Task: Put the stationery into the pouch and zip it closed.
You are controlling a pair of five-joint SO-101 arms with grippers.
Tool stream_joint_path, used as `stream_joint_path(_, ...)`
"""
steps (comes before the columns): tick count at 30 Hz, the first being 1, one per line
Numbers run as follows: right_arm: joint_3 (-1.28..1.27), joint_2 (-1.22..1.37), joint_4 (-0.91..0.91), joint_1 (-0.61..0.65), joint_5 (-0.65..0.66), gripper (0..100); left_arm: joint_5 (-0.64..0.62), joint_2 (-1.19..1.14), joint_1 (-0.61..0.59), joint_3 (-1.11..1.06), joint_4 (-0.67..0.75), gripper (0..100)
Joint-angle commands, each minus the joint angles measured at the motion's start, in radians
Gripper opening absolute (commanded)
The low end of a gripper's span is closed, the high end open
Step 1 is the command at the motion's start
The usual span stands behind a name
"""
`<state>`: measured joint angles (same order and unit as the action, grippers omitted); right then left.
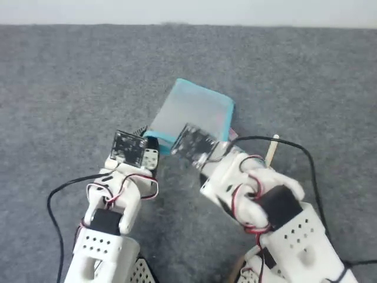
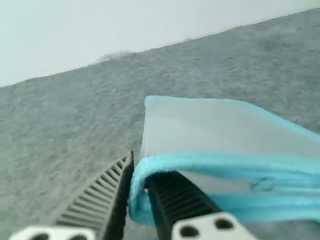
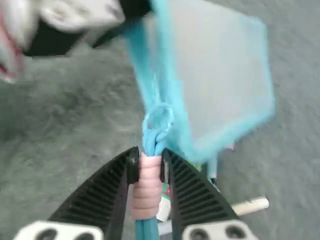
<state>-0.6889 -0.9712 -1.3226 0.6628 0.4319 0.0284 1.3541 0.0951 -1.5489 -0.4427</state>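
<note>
L fingers (image 2: 107, 192) pinch pouch (image 2: 215, 130) corner trim; R fingers (image 3: 192, 192) pinch zip pull (image 3: 146, 186). Zip line runs btwn them, L to R; prob R arm's to pull.

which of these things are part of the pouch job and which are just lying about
Job: pouch; pink zip pull, pinched in the right tool; left tool, clamped on the pouch's blue edge; pale stick beside the pouch, likely stationery.
Lying about: grey mat; black cable.
</note>
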Motion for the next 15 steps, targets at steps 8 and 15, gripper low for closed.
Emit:
stream_joint_path(8, 0.018, 0.179, 0.111, -0.277, 0.021, 0.6, -0.077, -0.014, -0.169, 0.088, -0.066, 1)
stream_joint_path(15, 0.018, 0.306, 0.177, -0.323, 0.018, 0.6, -0.081, -0.014, -0.193, 0.090, -0.066, 1)
